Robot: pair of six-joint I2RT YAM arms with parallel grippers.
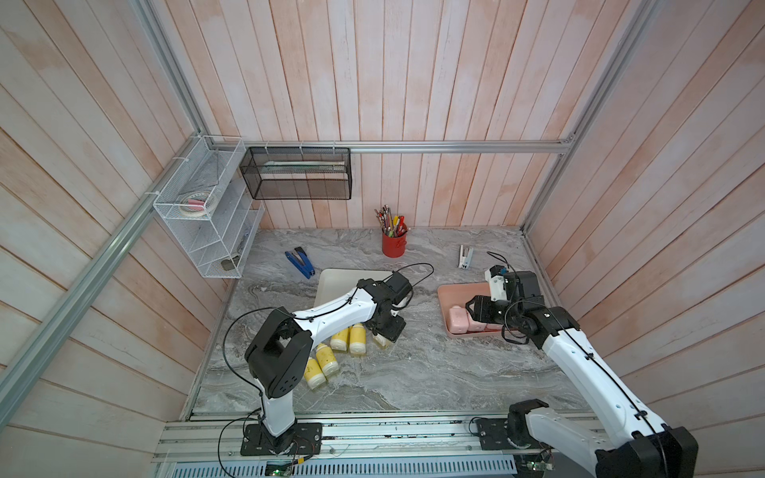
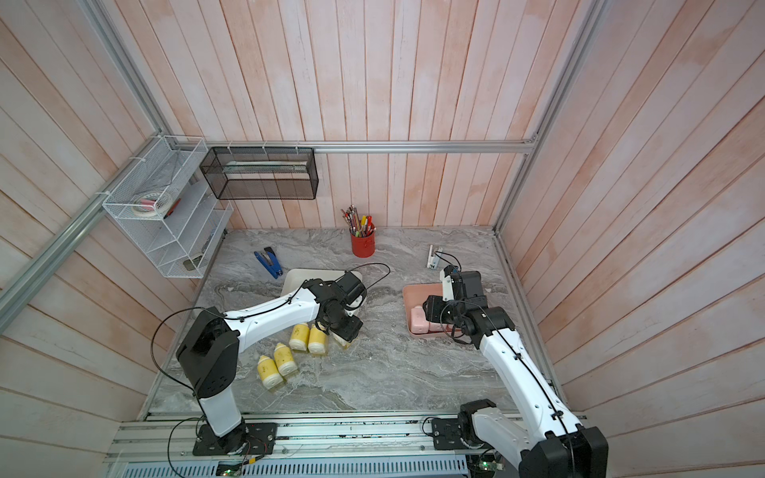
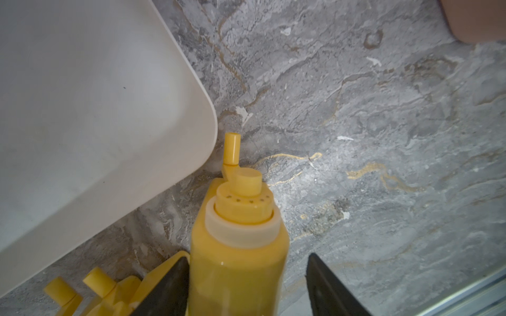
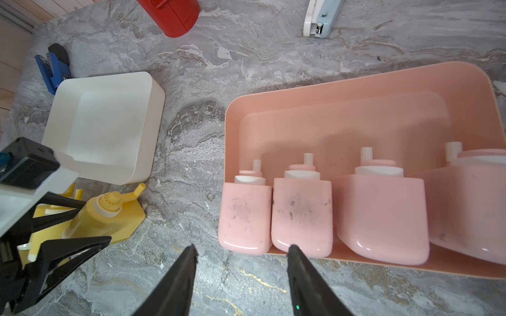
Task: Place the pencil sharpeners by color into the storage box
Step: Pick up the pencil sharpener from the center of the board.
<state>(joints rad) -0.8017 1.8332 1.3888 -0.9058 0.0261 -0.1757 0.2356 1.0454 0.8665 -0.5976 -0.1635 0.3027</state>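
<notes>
Closest in, your left gripper (image 3: 247,258) straddles a yellow sharpener (image 3: 238,235) lying on the desk (image 3: 383,136). One finger touches its side and the other stands clear, so the jaws are not yet clamped. You see a glossy yellow bottle shape with a cream collar, a dotted yellow cap and a stubby yellow crank. The crank end sits just beside a corner of the white storage box (image 3: 189,90). Four more yellow sharpeners (image 1: 357,339) lie to its left and nearer. Your right gripper (image 4: 243,247) hangs open over the desk at the near edge of the pink storage box (image 4: 356,79). Inside, four pink sharpeners (image 4: 301,213) sit in a row, boxy and white-cranked, two of them scuffed dark.
</notes>
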